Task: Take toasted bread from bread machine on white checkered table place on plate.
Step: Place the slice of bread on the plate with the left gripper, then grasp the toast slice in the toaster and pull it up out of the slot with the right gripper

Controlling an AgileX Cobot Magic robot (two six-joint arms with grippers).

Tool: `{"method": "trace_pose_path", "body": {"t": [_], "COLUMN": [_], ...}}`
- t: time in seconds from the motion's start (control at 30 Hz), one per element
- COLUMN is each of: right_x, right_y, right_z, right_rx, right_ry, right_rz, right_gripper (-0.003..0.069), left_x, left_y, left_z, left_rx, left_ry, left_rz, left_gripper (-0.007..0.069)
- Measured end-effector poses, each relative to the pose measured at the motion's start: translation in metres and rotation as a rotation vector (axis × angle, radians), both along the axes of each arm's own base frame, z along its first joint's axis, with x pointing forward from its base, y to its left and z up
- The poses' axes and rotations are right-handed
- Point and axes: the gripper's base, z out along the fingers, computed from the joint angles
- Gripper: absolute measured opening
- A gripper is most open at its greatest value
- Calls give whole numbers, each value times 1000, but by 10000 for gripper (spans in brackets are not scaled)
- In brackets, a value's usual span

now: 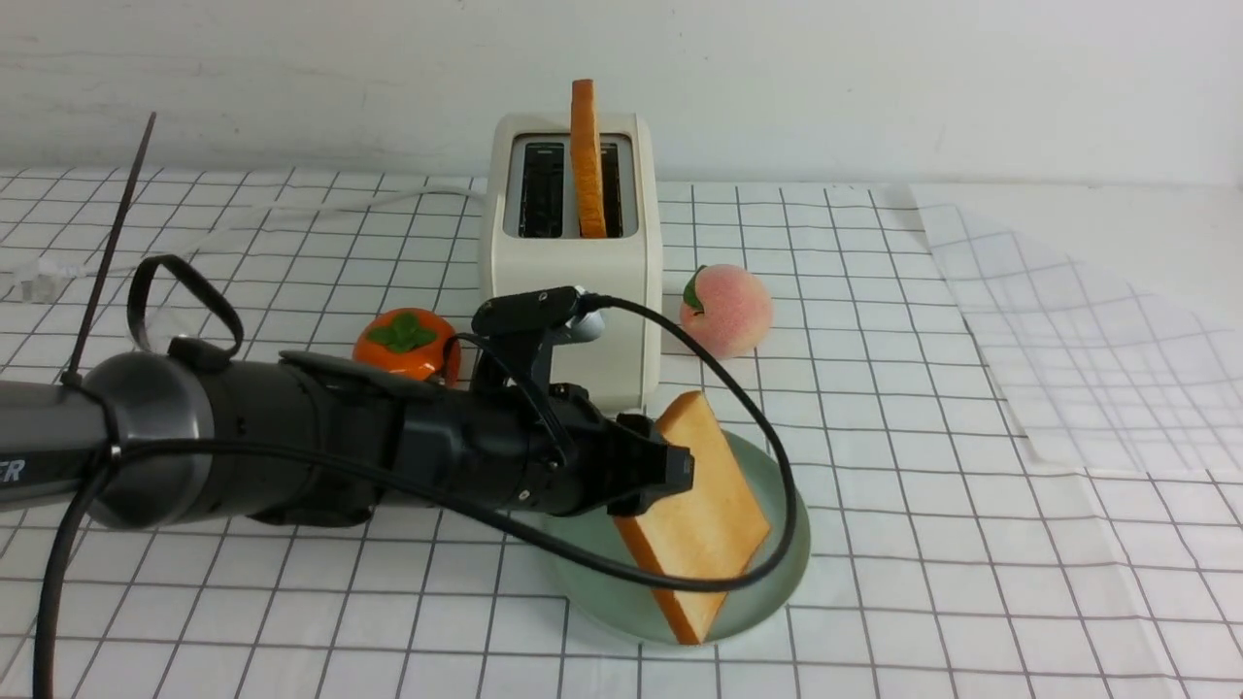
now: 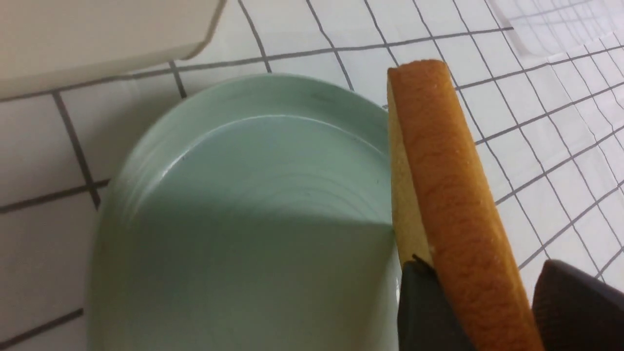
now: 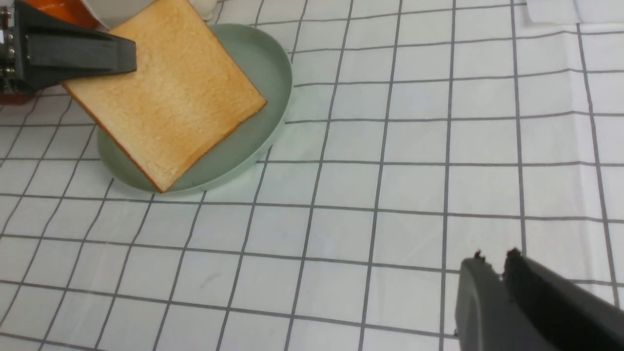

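The left fingers [image 2: 575, 307] stand spread around toast [image 1: 701, 515] above the plate; the right fingers [image 3: 541, 307] are pressed together.

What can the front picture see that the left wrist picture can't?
Only the front picture shows the peach, the tomato-like orange fruit with green leaves, and another toast slice standing in the toaster.

Only the left wrist picture shows the toast's crust edge between the two fingers of the left claw.

Both show the plate, the slice by the left claw, the checkered cloth and part of the toaster.
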Motion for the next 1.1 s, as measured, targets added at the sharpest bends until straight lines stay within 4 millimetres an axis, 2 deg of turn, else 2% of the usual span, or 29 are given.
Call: {"method": "trace_pose_path", "body": {"t": [0.1, 0.27, 0.3, 0.43, 0.57, 0.7, 0.73, 0.8, 0.9, 0.93, 0.97, 1.0, 1.03, 1.1], "right_x": [0, 0, 0, 0, 0, 0, 0, 0, -1, -1, 2, 6, 10, 21], "right_y": [0, 0, 0, 0, 0, 1, 1, 1, 4, 4, 5, 7, 8, 9], "right_z": [0, 0, 0, 0, 0, 0, 0, 0, 10, 12, 20, 30, 37, 52], "right_rx": [0, 3, 4, 6, 6, 10, 10, 7, 5, 7, 4, 3, 1, -2], "right_ry": [0, 0, 0, 0, 0, 0, 0, 0, 55, 49, 94, 125, 151, 192], "right_rz": [0, 0, 1, 1, 1, 1, 1, 5, 44, 44, 69, 86, 99, 120], "right_gripper": [71, 71, 71, 74, 74, 74, 74, 74, 74, 74, 74, 74, 74, 74], "left_x": [1, 2, 2, 2, -1, -15, -15, -25, -50, -54, -66, -76, -86, -104], "left_y": [0, 0, 2, 8, 15, 24, 24, 29, 45, 47, 56, 64, 72, 88], "left_z": [1, 12, 17, 31, 49, 90, 90, 113, 152, 157, 169, 176, 181, 185], "left_rx": [21, 38, 41, 65, 70, 18, 18, -14, -64, -71, -84, -90, -90, -86], "left_ry": [-35, -99, -116, -164, -214, -319, -319, -378, -490, -504, -546, -572, -597, -631], "left_rz": [-23, -43, -33, 19, 66, 85, 85, 92, 124, 128, 152, 173, 204, 263], "left_gripper": [323, 424, 464, 543, 564, 545, 540, 484, 234, 197, 64, 13, -13, -13]}}
